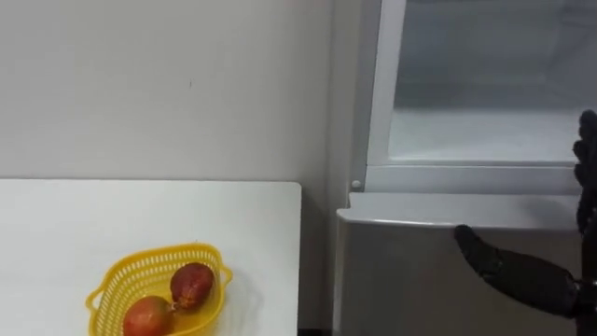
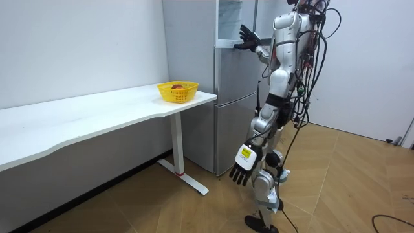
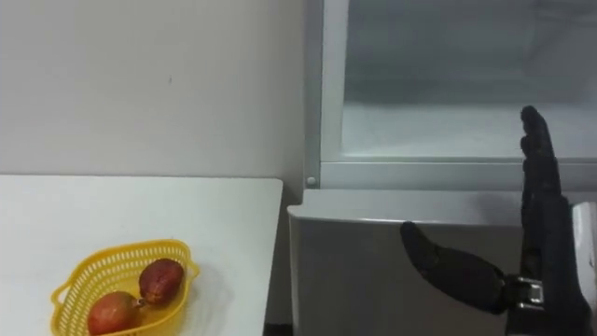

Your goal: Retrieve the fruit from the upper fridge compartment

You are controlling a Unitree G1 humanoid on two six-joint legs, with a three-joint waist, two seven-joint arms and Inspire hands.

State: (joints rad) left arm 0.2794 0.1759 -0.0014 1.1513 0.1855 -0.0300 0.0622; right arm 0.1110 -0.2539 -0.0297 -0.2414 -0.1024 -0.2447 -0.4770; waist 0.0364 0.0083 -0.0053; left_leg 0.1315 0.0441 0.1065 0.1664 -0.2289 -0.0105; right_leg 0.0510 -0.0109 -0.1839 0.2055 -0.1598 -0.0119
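Right eye view has the robot's right hand [image 3: 546, 233] raised before the sill of the open white upper fridge compartment [image 3: 420, 175], fingers straight and apart, thumb held out in front of the grey lower fridge door [image 3: 364, 280]. Two red-orange fruits [image 3: 160, 280] lie in a yellow plastic mesh basket [image 3: 121, 250] on the white worktop [image 3: 140, 205], left of the fridge. Room view shows the left hand [image 2: 242, 169] hanging by the thigh, fingers relaxed and apart.

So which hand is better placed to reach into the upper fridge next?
Right, most likely. The right hand is raised and open, just in front of the lower edge of the open upper compartment. The left hand hangs low beside the leg, well below it.
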